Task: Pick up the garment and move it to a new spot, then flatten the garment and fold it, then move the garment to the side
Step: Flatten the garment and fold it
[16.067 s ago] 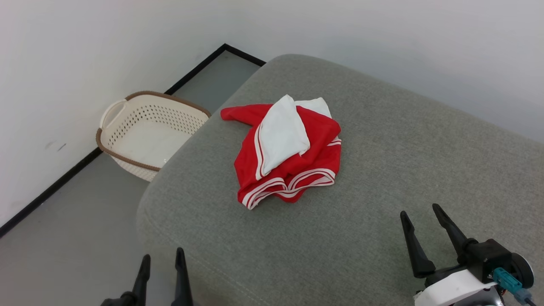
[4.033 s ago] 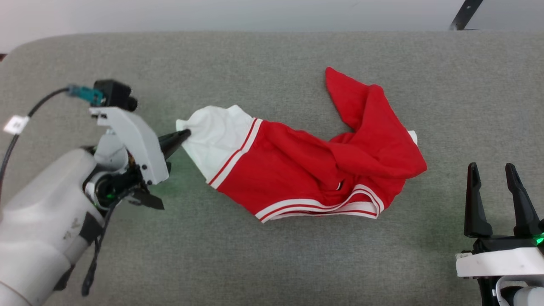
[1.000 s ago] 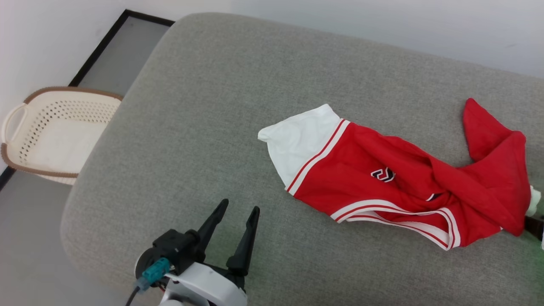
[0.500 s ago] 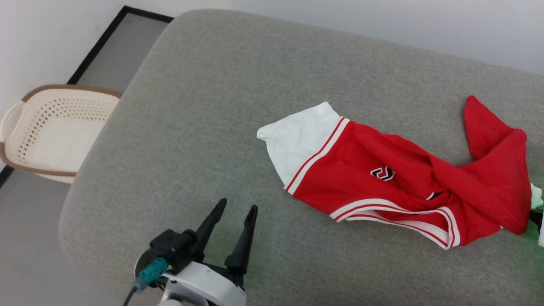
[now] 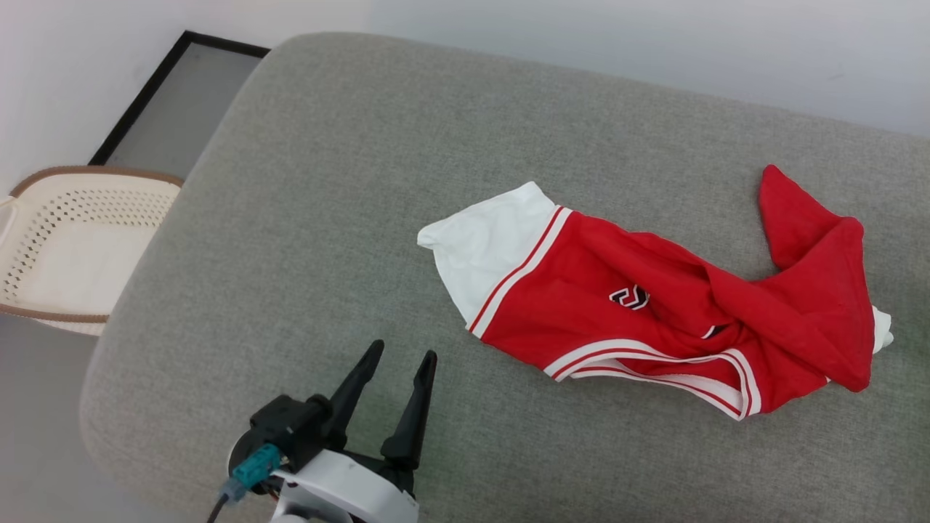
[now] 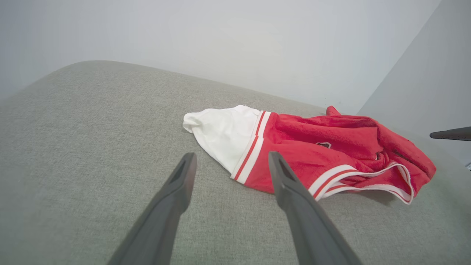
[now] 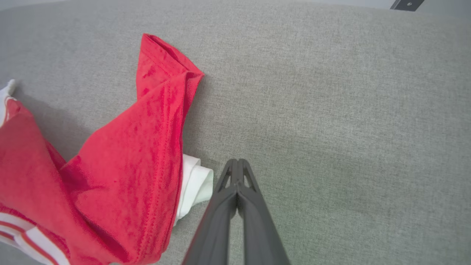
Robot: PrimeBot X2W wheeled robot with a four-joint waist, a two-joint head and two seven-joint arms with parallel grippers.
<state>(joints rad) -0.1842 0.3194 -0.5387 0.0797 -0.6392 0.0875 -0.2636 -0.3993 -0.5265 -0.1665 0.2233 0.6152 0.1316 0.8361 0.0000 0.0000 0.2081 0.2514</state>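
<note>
Head view shows the garment (image 5: pixel 654 312) lying crumpled and stretched lengthwise on the padded grey worktop (image 5: pixel 363 181), not flattened. One white sleeve (image 5: pixel 487 247) is spread at the garment's left end. The red body beside it carries a small black-and-white logo (image 5: pixel 629 297) facing up, and the striped hem (image 5: pixel 654 363) runs along the garment's near edge. At the garment's right end a red flap is folded over, with a bit of white cloth poking out from under it. The right tool (image 7: pixel 238 162) is clenched, fingers pressed together with nothing between them, its tip over bare grey fabric just beside that white bit. The left tool (image 5: pixel 403 349) is released, its fingers spread and empty, hovering near the garment's sleeve end but apart from it. Well to the garment's left, beyond the worktop's rounded corner, a cream perforated basket (image 5: pixel 94 171) with a brown rim stands on the grey floor (image 5: pixel 182 94) by the pale wall (image 5: pixel 581 29).
</note>
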